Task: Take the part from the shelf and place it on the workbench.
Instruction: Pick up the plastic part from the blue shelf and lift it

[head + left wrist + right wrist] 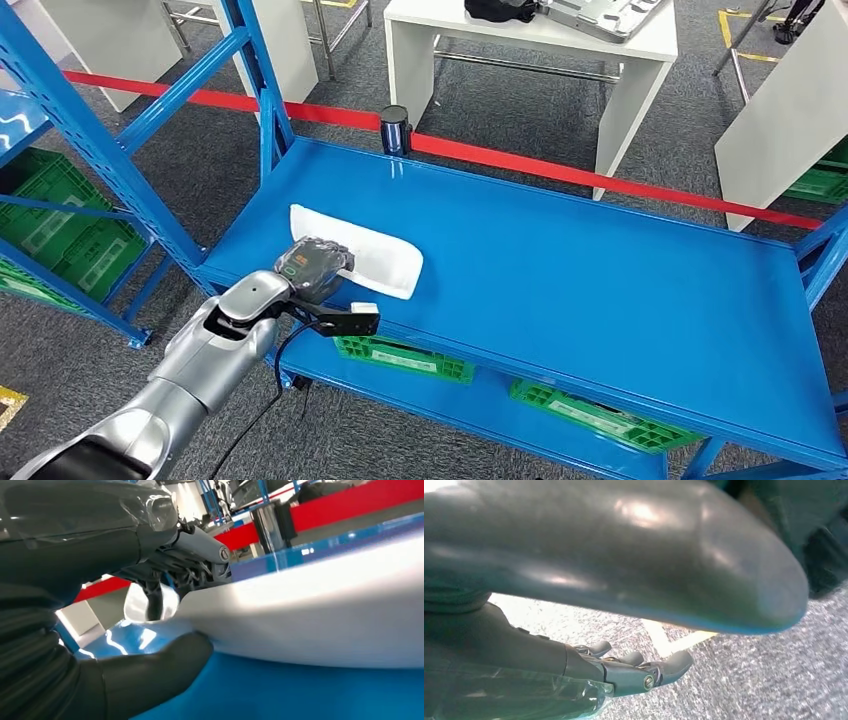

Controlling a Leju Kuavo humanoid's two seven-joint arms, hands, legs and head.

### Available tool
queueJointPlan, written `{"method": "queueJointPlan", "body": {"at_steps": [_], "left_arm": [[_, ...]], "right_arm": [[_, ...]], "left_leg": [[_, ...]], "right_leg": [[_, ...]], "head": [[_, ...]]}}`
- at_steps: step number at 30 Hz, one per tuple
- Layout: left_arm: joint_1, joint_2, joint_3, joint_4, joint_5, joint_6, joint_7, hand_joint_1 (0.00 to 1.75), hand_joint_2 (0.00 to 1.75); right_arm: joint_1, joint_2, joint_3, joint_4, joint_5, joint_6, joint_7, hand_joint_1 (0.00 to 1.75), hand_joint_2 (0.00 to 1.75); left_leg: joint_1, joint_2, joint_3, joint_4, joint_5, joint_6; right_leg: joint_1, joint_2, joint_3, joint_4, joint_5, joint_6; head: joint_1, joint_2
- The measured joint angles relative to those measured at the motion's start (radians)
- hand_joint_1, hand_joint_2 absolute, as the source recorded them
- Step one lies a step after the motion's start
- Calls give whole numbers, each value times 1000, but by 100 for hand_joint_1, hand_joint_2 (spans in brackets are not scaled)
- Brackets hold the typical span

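A flat white part point(360, 252) lies on the top deck of a blue steel shelf point(600, 300), toward the deck's left end and close to its front edge, set at a slant with one end pointing to the back left. The left hand point(312, 270) sits at the part's near end, its silver arm reaching in from the lower left. In the left wrist view the thick dark thumb point(165, 665) lies under the part's pale edge point(320, 625) while the lighter grey fingers point(195, 555) arch over its top, so the hand is closed around that end of the part; the part itself rests low against the blue deck, and whether it is lifted off the surface cannot be told.

The right hand point(624, 675) appears in the right wrist view above grey speckled carpet with a yellow floor line point(674, 637). Its fingers point(669, 665) are gently bent and apart, with nothing between them.

A dark cylinder point(395, 130) stands at the deck's back edge, left of its middle, well apart from the part. A red barrier tape point(600, 178) runs behind the shelf. Green plastic crates sit on the lower level point(405, 357) and to the left of the shelf point(60, 240). Beyond the tape stands a white workbench point(540, 45) carrying a grey metal tray-like piece point(600, 15) and a black object point(500, 10).
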Motion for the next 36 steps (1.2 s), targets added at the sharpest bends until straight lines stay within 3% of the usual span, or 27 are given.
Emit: {"method": "queueJointPlan", "body": {"at_steps": [1,3,5,8,10,11,13,15,16,17,18,20,22,25,27,29,30,31,32,34,36], "left_arm": [[-1,-1,0,3,0,2,-2,175,175],[-5,-4,0,6,1,6,-5,175,175],[-9,-6,0,7,2,7,-7,175,175],[-12,-7,0,10,3,8,-8,175,175],[-13,-7,0,11,4,9,-8,175,175],[-14,-6,0,12,6,10,-8,175,175],[-12,-3,1,13,11,13,-10,175,175],[-8,0,1,15,18,16,-13,175,175],[-6,1,2,15,22,18,-14,175,175],[-6,2,3,15,26,20,-15,175,175],[-6,2,6,15,29,22,-17,175,175],[-8,3,12,10,38,27,-20,175,175],[-6,5,18,3,46,30,-25,175,175],[-2,6,25,-10,57,37,-30,175,175],[9,5,34,-30,89,52,-46,175,175],[39,4,53,-75,169,68,-84,175,175],[62,3,67,-111,237,68,-114,175,175],[86,1,85,-156,325,58,-149,175,175],[111,-2,105,-209,431,39,-187,175,175],[155,-13,148,-324,673,-28,-262,175,175],[192,-25,187,-436,900,-109,-325,175,175]], "right_arm": [[0,-1,1,0,-1,0,0,0,0],[-2,-3,2,0,-4,-1,0,0,0],[-3,-3,3,0,-8,-2,1,0,0],[-5,-2,3,0,-11,-3,3,0,0],[-5,-2,4,0,-11,-3,3,0,0],[-5,-2,5,0,-11,-3,3,0,0],[-5,-2,6,0,-12,-2,3,0,0],[-5,-2,7,0,-12,-1,2,0,0],[-5,-2,7,0,-13,0,2,0,0],[-5,-2,7,0,-15,0,2,0,0],[-5,-2,8,0,-17,-1,2,0,0],[-5,-1,9,0,-22,-2,1,0,0],[-6,0,13,0,-27,-5,0,0,0],[-5,0,17,0,-32,-7,-1,0,0],[-4,-2,20,0,-39,-12,-1,0,0],[0,-7,24,0,-50,-17,-1,0,0],[3,-10,26,0,-55,-20,-1,0,0],[5,-12,28,0,-61,-21,-1,0,0],[6,-14,30,0,-66,-21,-1,0,0],[7,-18,32,0,-76,-22,-1,0,0],[7,-20,33,0,-86,-23,0,0,0]], "left_leg": [[0,-1,0,2,-1,-2],[2,-3,-1,12,-8,-10],[-2,-5,-6,27,-17,-21],[-3,-6,-11,36,-23,-29],[1,-6,-23,63,-45,-39],[3,-6,-42,104,-70,-45],[8,-6,-105,238,-134,-56],[12,-6,-152,335,-162,-58],[12,-6,-149,328,-148,-56],[11,-6,-126,282,-119,-50],[9,-7,-90,211,-83,-41],[0,-6,-26,86,-41,-21],[-8,-4,-7,43,-39,-10],[-5,-2,8,15,-22,-4],[-1,0,16,-3,-9,-1],[-2,0,13,-3,-7,1],[-2,0,12,-2,-8,1],[-2,0,12,0,-9,0],[-1,0,11,4,-12,-3],[0,-1,8,19,-24,-13],[-3,-1,0,40,-38,-24]], "right_leg": [[-2,0,13,-27,16,10],[-7,-4,82,-165,69,26],[-8,-6,134,-263,99,20],[-6,-3,140,-270,102,-3],[-10,-3,142,-271,103,-13],[-12,-2,142,-272,104,-17],[-10,-2,141,-272,104,-21],[-7,-2,140,-272,104,-22],[-5,-2,140,-272,104,-22],[-3,-1,141,-272,104,-22],[-1,-1,143,-272,104,-22],[3,0,143,-272,105,-20],[2,-2,140,-273,108,-15],[2,-4,132,-267,105,-6],[1,-4,91,-186,65,-10],[0,-4,27,-52,13,-11],[-1,-4,6,-9,2,-6],[-4,-4,3,-5,7,3],[-7,-5,20,-42,26,14],[-13,-6,89,-177,78,32],[-14,-4,128,-252,98,24]], "head": [[0,0],[0,0],[1,0],[0,0],[-1,0],[-2,0],[-4,0],[-4,0],[-4,0],[-4,0],[-4,0],[-2,0],[-2,0],[-1,0],[1,0],[1,0],[1,0],[1,0],[1,0],[1,0],[1,0]]}}
